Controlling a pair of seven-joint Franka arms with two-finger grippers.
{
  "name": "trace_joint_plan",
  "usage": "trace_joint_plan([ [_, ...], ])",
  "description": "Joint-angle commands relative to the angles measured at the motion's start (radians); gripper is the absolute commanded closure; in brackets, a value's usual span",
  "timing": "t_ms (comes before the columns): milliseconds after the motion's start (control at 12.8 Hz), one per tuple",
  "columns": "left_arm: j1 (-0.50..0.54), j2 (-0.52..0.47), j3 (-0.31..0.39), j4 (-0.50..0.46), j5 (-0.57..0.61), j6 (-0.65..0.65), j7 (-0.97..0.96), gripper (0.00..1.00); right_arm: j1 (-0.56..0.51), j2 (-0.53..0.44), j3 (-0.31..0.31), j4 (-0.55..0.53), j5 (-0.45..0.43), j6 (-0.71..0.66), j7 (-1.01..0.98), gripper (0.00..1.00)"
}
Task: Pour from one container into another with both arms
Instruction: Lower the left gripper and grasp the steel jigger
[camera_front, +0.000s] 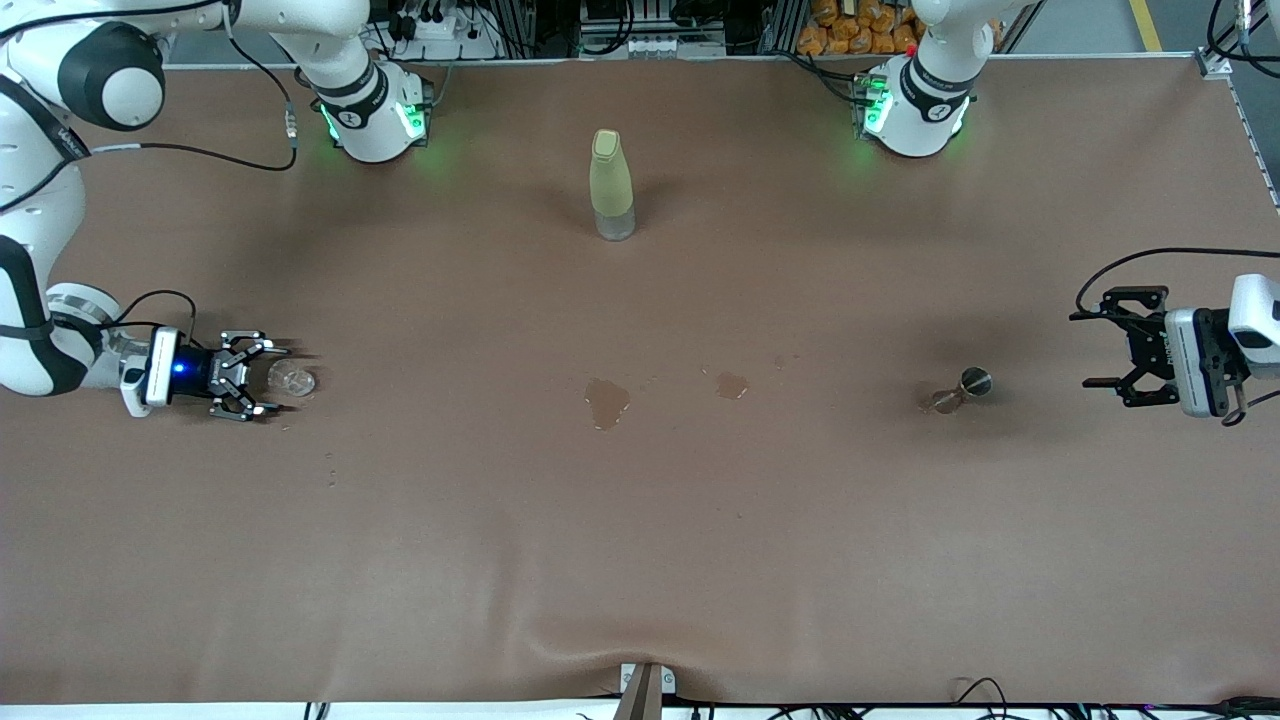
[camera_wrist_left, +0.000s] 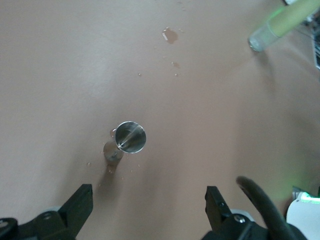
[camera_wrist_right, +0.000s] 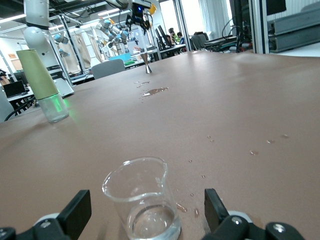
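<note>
Overhead, one brown table carries one tiny clear glass cup between the open right pincer fingers, untouched, and one silvery hourglass metal jigger near the open left pincer. One pale yellow-green bottle stands nearer the bases. Left wrist view looks into the jigger's round rim. Right wrist view alone shows liquid in the cup.

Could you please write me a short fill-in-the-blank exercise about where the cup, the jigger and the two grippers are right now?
1. The right gripper has its open fingers on either side of the clear ____.
2. The left gripper is open and holds ____.
3. The jigger stands toward the ____ arm's end of the table.
4. The yellow-green bottle stands ____ from the front camera than the wet patches.

Missing words: cup; nothing; left; farther
</note>
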Motion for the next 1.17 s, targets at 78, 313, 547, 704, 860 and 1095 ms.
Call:
trace_joint_plan([
  [78, 0.049, 0.084, -0.010, 0.006, -0.096, -0.036, 0.339, 0.00, -0.018, 0.038, 0.015, 0.025, 0.044, -0.038, -0.035, 0.00],
  [313, 0.086, 0.164, -0.010, -0.011, -0.173, -0.035, 0.536, 0.00, -0.018, 0.055, 0.015, 0.025, 0.070, -0.053, -0.062, 0.07],
  [547, 0.115, 0.242, -0.010, -0.012, -0.219, -0.033, 0.624, 0.00, -0.018, 0.055, 0.015, 0.026, 0.070, -0.068, -0.068, 0.21],
  [704, 0.123, 0.307, -0.010, -0.012, -0.276, -0.033, 0.656, 0.00, -0.018, 0.054, 0.013, 0.028, 0.070, -0.067, -0.061, 0.21],
  [860, 0.120, 0.331, -0.010, -0.012, -0.297, -0.029, 0.678, 0.00, -0.020, 0.054, 0.013, 0.028, 0.069, -0.067, -0.062, 0.21],
  [1095, 0.115, 0.373, -0.010, -0.012, -0.349, -0.024, 0.681, 0.00, -0.024, 0.055, 0.013, 0.028, 0.069, -0.067, -0.065, 0.28],
])
